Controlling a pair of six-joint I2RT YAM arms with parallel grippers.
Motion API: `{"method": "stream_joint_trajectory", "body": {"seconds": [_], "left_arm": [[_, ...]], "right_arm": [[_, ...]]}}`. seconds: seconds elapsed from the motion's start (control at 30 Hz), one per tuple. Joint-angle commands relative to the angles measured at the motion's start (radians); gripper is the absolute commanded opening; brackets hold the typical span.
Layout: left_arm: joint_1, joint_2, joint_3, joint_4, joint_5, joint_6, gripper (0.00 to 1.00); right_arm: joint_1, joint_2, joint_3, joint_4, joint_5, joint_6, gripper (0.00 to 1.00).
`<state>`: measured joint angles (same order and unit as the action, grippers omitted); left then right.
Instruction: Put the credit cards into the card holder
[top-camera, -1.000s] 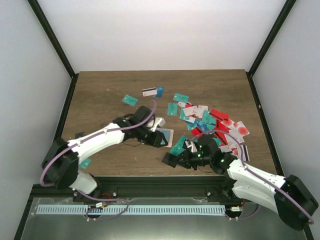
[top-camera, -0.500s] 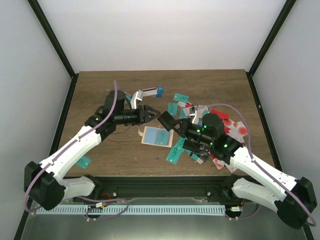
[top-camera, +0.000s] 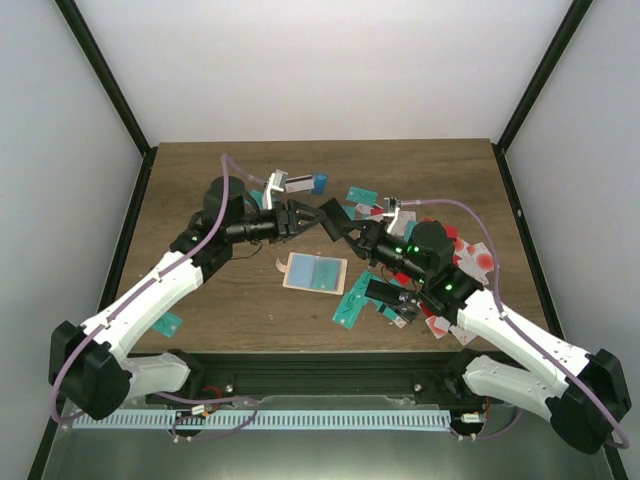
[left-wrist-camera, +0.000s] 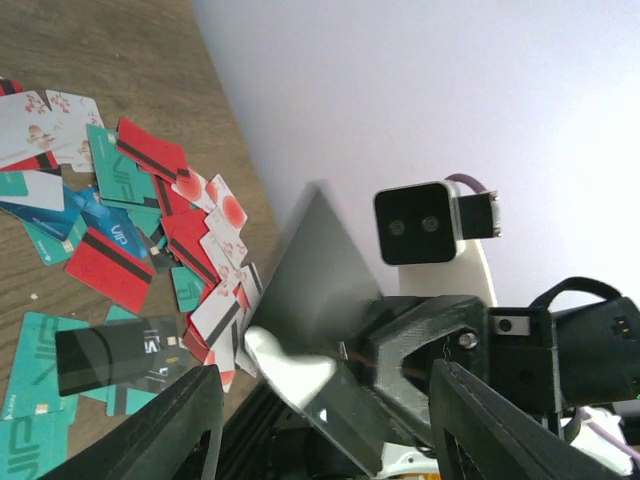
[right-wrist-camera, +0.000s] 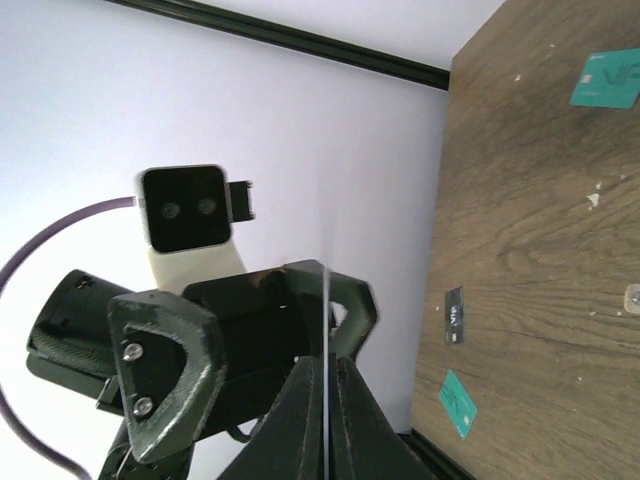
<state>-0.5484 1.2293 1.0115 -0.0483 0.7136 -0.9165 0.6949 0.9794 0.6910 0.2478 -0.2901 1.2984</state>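
My tan card holder (top-camera: 315, 272) lies open and flat on the wood-grain desk (top-camera: 200, 180), with a bluish card inside. The loose credit cards (left-wrist-camera: 112, 262) are thin glossy plastic, and the teal ones read "VIP". My right pincer (right-wrist-camera: 325, 372) clamps a dark card (left-wrist-camera: 320, 270) edge-on. My left pincer (top-camera: 300, 216) gapes wide, facing it.

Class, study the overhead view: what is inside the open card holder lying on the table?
The card holder lies open, and its inside shows two blue-teal panels side by side, likely cards. Anything tucked beneath them is covered and cannot be seen.
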Motion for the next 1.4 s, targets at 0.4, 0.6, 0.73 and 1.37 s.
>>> {"method": "stream_joint_trajectory", "body": {"seconds": [0.4, 0.6, 0.73, 1.37], "left_arm": [[0.013, 0.038, -0.025, 0.258, 0.088, -0.102, 0.24], [0.013, 0.040, -0.011, 0.255, 0.086, -0.085, 0.04], [0.025, 0.043, 0.015, 0.179, 0.139, -0.021, 0.04], [0.046, 0.100, 0.055, -0.016, 0.411, 0.156, 0.04]], "right_arm": [[-0.001, 0.030, 0.002, 0.186, -0.066, 0.033, 0.01], [-0.003, 0.036, 0.017, 0.145, -0.088, 0.019, 0.10], [-0.073, 0.051, 0.058, 0.004, -0.216, -0.061, 0.56], [-0.210, 0.086, 0.111, -0.199, -0.692, -0.367, 0.35]]}}
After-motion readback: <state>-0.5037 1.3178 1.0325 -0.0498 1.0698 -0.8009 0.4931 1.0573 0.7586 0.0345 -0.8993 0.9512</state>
